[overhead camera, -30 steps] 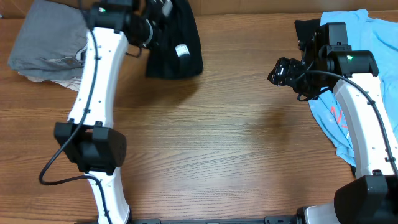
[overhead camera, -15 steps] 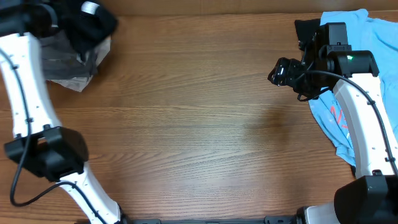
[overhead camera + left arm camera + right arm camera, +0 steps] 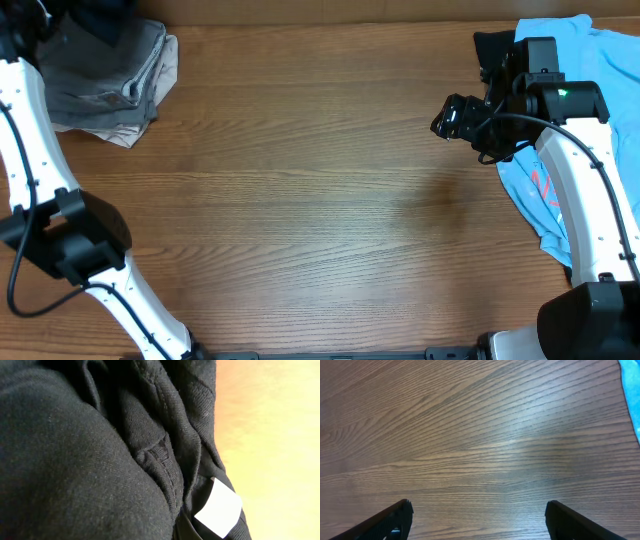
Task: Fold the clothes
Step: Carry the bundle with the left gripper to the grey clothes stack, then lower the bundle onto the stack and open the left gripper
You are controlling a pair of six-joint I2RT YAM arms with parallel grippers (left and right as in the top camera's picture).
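The fold is, by my reading, already done. The black T-shirt fills the left wrist view as a dark bunch of creases and seams, with its white neck label at the lower right of that frame. It is gathered up rather than spread flat, and I cannot tell how tidy a fold lies under those creases. The left gripper's fingers do not show plainly in any view. It is clenched, and fabric pressed this close to its camera suggests it is grasping the shirt. In the overhead view the left arm reaches into the upper left corner of the frame, where a dark mass sits at the top edge just above the grey and beige folded garments. The light blue tee lies rumpled along the right edge, partly under the right arm, and looks untouched, so it is what is left. The right gripper hangs with its jaws spread wide and nothing between them, above bare table. Only the wrist views give the label, the weave and the empty gap between the right fingers. Only the overhead view shows both garments, the pile and the broad bare wood between them.
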